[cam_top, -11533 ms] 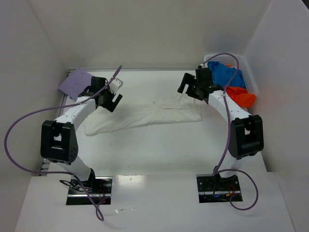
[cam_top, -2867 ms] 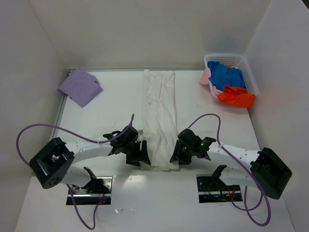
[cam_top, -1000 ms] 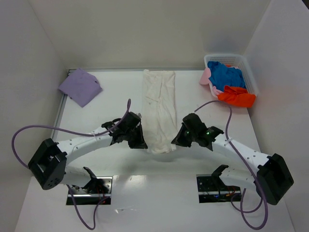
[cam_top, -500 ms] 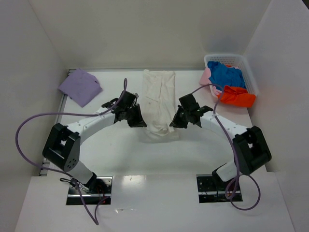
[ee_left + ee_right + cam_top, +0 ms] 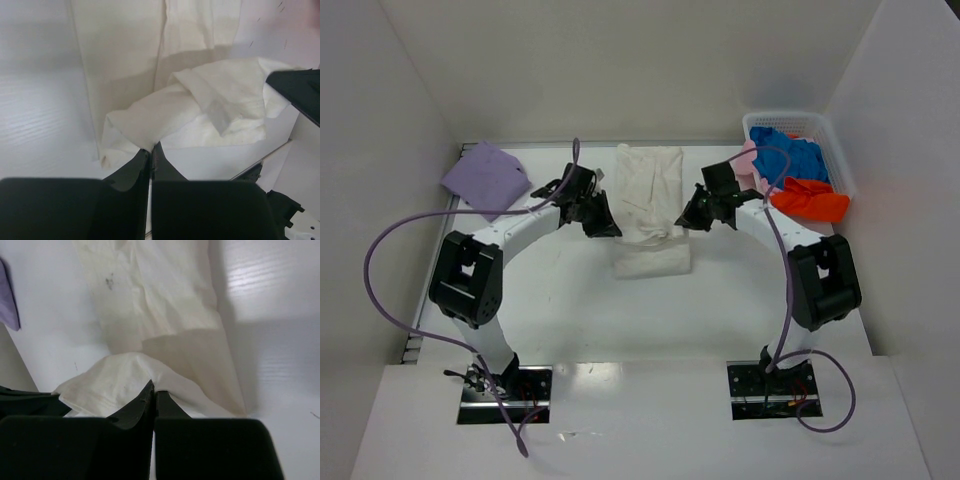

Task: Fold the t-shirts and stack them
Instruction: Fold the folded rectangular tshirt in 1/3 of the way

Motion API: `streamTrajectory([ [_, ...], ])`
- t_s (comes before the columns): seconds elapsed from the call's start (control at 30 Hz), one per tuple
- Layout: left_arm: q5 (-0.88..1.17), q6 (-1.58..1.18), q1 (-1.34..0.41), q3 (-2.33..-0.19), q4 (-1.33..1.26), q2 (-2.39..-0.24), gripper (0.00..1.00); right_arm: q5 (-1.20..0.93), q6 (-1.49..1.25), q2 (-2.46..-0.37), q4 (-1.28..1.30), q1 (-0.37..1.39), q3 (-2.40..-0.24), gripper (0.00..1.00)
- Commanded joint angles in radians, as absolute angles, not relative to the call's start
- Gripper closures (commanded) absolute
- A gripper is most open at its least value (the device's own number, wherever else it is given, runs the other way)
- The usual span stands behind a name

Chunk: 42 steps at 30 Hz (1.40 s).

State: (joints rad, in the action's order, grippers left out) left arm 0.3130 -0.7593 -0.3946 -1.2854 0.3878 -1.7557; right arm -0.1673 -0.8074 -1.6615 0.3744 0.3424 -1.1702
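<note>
An off-white t-shirt [image 5: 650, 190] lies as a long strip in the middle of the table, its near end lifted and doubled back over itself. My left gripper [image 5: 604, 226] is shut on the left corner of that lifted hem [image 5: 131, 134]. On the right corner [image 5: 131, 377] my right gripper [image 5: 686, 220] is shut. Both hold the hem a little above the strip, over its middle. A lavender t-shirt [image 5: 486, 178] lies folded at the far left. Blue [image 5: 790, 155], orange-red [image 5: 808, 200] and pale pink [image 5: 750, 158] t-shirts fill the basket.
A white mesh basket [image 5: 842, 160] stands at the far right corner against the wall. White walls close in the table on the left, back and right. Purple cables loop from both arms over the near half of the table.
Both grippers have carried the shirt's near hem away from the table's front edge toward the back, doubling the strip over itself. The arms have stretched out farther.
</note>
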Motion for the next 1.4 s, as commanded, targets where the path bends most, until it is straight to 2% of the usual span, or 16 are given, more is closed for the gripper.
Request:
streamTrajectory([
  [0.0,0.339,-0.730,-0.371,-1.335,0.354,-1.781,1.00,-0.178,-0.769,-1.718,0.330,0.321,-1.255,1.00],
  [0.6,0.388,-0.710,-0.307,-1.538,0.333,-2.026,1.00,-0.176,-0.697,-2.005,0.360,0.284,-1.552,1.00],
  [0.93,0.397,-0.701,-0.298,-1.646,0.342,-2.091,1.00,-0.176,-0.687,-2.028,0.371,0.252,-1.598,1.00],
  [1.03,0.407,-0.701,-0.298,-1.664,0.342,-2.112,0.98,-0.189,-0.676,-2.039,0.371,0.242,-1.618,0.97],
  [1.13,0.416,-0.701,-0.298,-1.673,0.342,-2.143,0.90,-0.199,-0.667,-2.074,0.371,0.242,-1.638,0.96],
  [1.17,0.425,-0.701,-0.298,-1.674,0.342,-2.154,0.82,-0.209,-0.667,-2.088,0.371,0.242,-1.638,0.95],
  [1.2,0.425,-0.701,-0.298,-1.674,0.342,-2.163,0.62,-0.209,-0.667,-2.088,0.371,0.242,-1.638,0.93],
  [1.23,0.425,-0.701,-0.288,-1.674,0.333,-2.163,0.56,-0.209,-0.667,-2.098,0.361,0.242,-1.638,0.90],
  [1.27,0.436,-0.690,-0.288,-1.674,0.333,-2.163,0.48,-0.209,-0.658,-2.098,0.360,0.242,-1.638,0.81],
  [1.33,0.436,-0.690,-0.276,-1.674,0.322,-2.163,0.34,-0.209,-0.658,-2.108,0.351,0.242,-1.649,0.74],
  [1.37,0.436,-0.690,-0.265,-1.674,0.305,-2.163,0.31,-0.209,-0.649,-2.108,0.342,0.242,-1.649,0.66],
])
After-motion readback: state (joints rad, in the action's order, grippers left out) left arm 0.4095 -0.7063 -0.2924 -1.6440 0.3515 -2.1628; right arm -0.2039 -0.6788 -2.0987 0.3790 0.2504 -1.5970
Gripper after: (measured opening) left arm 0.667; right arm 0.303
